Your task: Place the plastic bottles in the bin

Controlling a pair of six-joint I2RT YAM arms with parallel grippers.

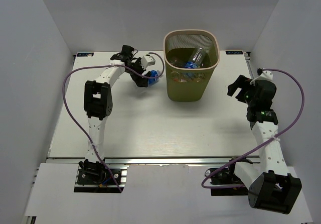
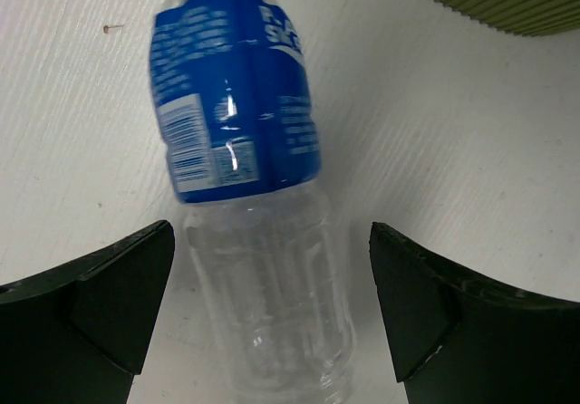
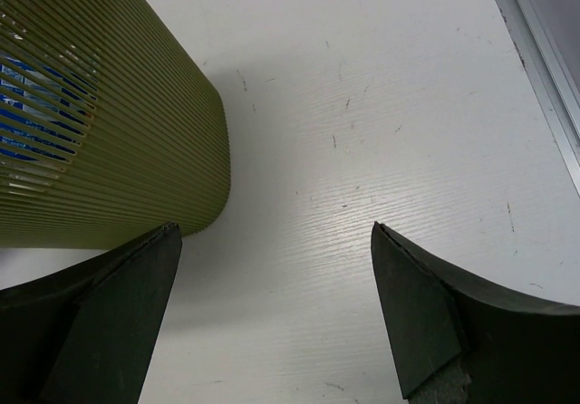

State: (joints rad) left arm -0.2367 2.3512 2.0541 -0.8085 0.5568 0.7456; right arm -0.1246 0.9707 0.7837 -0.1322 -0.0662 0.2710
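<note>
Straddling the bottle (image 2: 236,105) at 9 o'clock of the bin (image 1: 190,89), the wide-open, empty left gripper (image 2: 270,241) could roll it away if closing off-centre.

- Overhead, I see bright, even, diffuse light; the white table (image 1: 150,123) looks nearly washed out, shadows faint.
- On my left wrist view the bottle (image 2: 237,123) is soft, its label print smeared, with small white glints on the blue.
- On my right wrist view the bin (image 3: 109,132) casts a soft grey shadow on the table; the near fingers (image 3: 100,322) are dark, showing little detail.
</note>
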